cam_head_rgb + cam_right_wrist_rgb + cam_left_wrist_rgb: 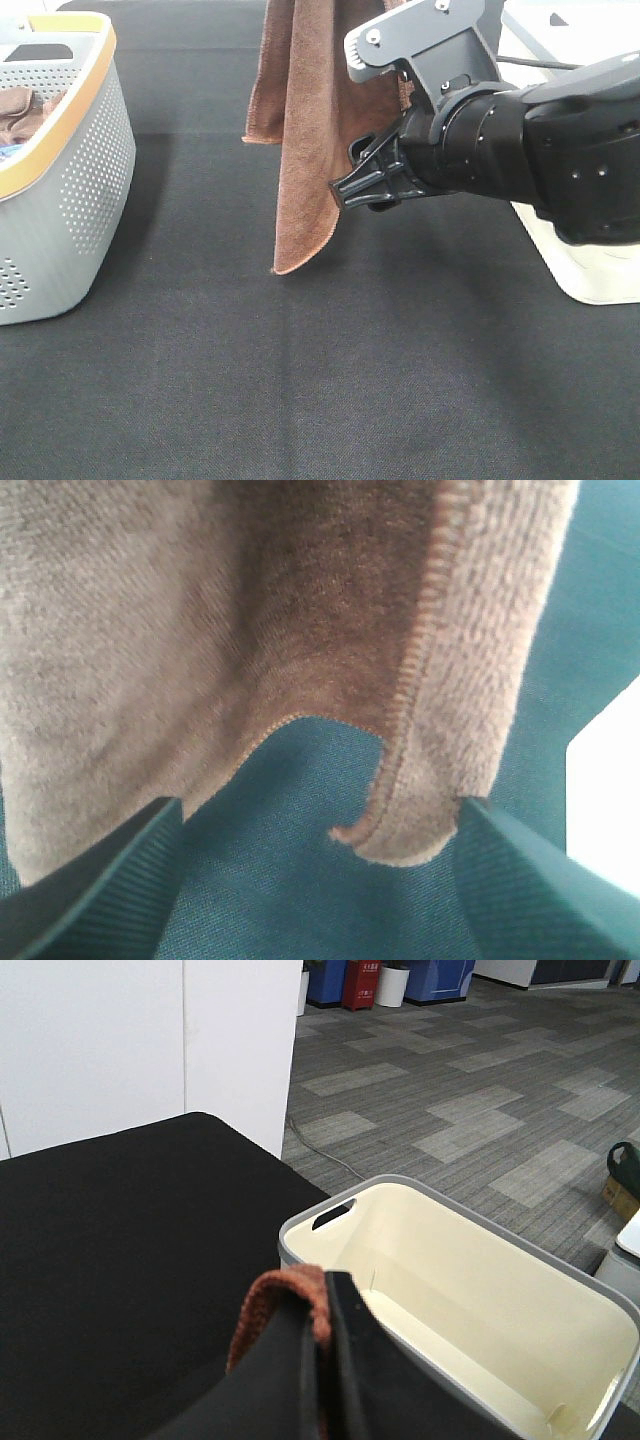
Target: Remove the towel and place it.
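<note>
The reddish-brown towel point(300, 130) hangs down from above the top of the exterior view, its lowest corner just over the black table. In the left wrist view my left gripper point(325, 1360) is shut on a fold of the towel point(285, 1300); this gripper is out of the exterior view. My right gripper point(350, 172) is at the towel's lower right edge, open. In the right wrist view its ribbed fingers point(90, 880) stand wide apart, and the towel's stitched hem point(420, 660) hangs just ahead of the gap.
A grey perforated basket point(70, 170) with a yellow rim stands at the left, a darker brown cloth point(20, 110) inside. A white container point(590, 270) sits at the right table edge. The left wrist view shows an empty cream-lined bin point(300, 1228) beyond the table.
</note>
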You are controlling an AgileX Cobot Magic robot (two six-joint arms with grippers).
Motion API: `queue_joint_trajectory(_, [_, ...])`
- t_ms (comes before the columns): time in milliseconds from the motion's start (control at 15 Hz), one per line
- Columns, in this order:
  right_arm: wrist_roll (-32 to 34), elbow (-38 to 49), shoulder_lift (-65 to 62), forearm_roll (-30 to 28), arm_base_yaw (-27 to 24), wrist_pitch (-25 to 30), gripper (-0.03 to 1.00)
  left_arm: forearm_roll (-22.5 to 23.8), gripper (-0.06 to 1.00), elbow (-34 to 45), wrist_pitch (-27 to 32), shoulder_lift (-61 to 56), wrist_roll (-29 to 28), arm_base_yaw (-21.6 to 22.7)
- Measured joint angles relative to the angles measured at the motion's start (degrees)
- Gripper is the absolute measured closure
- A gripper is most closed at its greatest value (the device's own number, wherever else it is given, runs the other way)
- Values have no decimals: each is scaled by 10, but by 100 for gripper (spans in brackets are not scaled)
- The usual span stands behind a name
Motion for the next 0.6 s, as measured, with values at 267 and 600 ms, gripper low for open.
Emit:
queue_joint_trajectory(267, [0, 0, 0, -17, 0, -1, 49, -13, 94, 0, 18, -8, 0, 0])
queue_joint_trajectory(600, [0, 0, 0, -33, 0, -2, 78, -30, 94, 0, 44, -22, 0, 0])
